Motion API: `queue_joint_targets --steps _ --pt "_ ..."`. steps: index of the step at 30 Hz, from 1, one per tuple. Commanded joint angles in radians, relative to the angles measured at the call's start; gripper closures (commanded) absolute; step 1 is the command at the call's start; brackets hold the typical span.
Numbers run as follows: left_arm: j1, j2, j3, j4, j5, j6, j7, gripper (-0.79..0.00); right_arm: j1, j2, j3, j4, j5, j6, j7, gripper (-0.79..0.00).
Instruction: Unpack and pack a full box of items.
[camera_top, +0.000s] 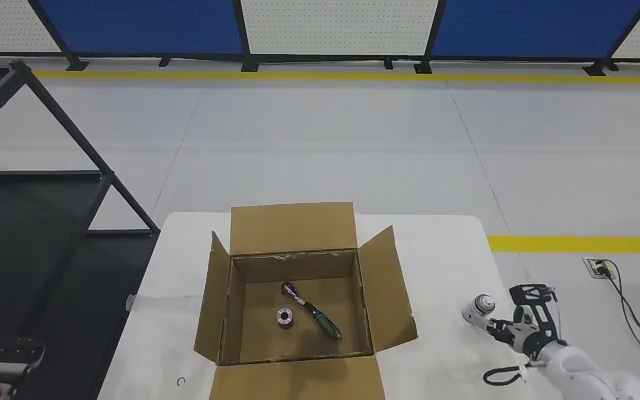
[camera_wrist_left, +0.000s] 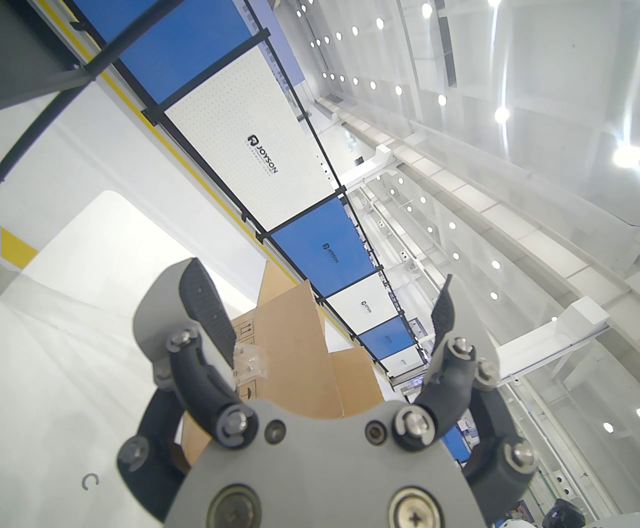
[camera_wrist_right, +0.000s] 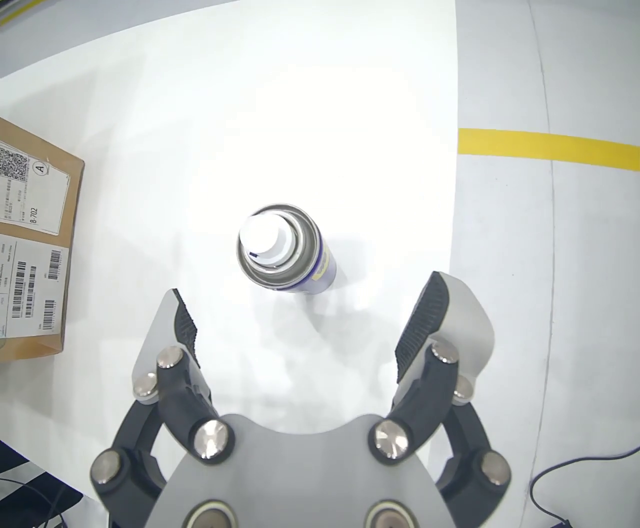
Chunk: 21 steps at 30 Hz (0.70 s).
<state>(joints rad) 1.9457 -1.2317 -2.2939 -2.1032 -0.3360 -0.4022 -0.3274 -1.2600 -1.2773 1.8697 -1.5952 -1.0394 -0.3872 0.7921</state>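
An open cardboard box (camera_top: 300, 240) stands mid-table with its flaps spread. Inside lie a green-handled ratchet wrench and a small metal ring-shaped part (camera_top: 285, 318). A spray can (camera_top: 481, 309) (camera_wrist_right: 285, 247) with a white cap stands upright on the table right of the box. My right gripper (camera_top: 530, 310) (camera_wrist_right: 305, 320) is open just to the can's right, apart from it, nothing between its fingers. My left gripper (camera_wrist_left: 320, 310) is open and empty, tilted upward beside the box (camera_wrist_left: 295, 350).
The white table (camera_top: 440, 250) has free room right of the box around the can. A small C-shaped mark or ring (camera_top: 180, 381) lies near the front left. A dark metal frame (camera_top: 60, 190) stands left of the table. A cable (camera_wrist_right: 575, 470) lies on the floor right.
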Motion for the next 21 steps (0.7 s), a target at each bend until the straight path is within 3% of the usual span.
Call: queue_joint_targets --steps 1,3,5,13,14,19,21 --pt "0.0 0.0 0.0 0.0 0.0 0.0 0.0 -0.785 0.013 0.002 -0.016 0.019 -0.003 0.005 -0.006 -0.785" --pt "0.0 0.0 0.0 0.0 0.0 0.0 0.0 -0.785 0.026 0.004 -0.032 0.036 0.001 0.004 -0.009 -0.745" --pt "0.0 0.0 0.0 0.0 0.0 0.0 0.0 -0.785 0.036 0.007 -0.045 0.049 0.002 0.004 -0.011 -0.591" --pt "0.0 0.0 0.0 0.0 0.0 0.0 0.0 -0.785 0.059 0.018 -0.07 0.066 0.012 0.011 -0.022 -0.249" --pt "0.0 0.0 0.0 0.0 0.0 0.0 0.0 -0.785 0.06 0.019 -0.069 0.063 0.014 0.012 -0.024 -0.166" --pt "0.0 0.0 0.0 0.0 0.0 0.0 0.0 -0.785 0.058 0.027 -0.063 0.039 0.03 0.025 -0.037 -0.009" --pt "0.0 0.0 0.0 0.0 0.0 0.0 0.0 -0.785 0.052 0.03 -0.051 0.004 0.056 0.022 -0.045 0.0"
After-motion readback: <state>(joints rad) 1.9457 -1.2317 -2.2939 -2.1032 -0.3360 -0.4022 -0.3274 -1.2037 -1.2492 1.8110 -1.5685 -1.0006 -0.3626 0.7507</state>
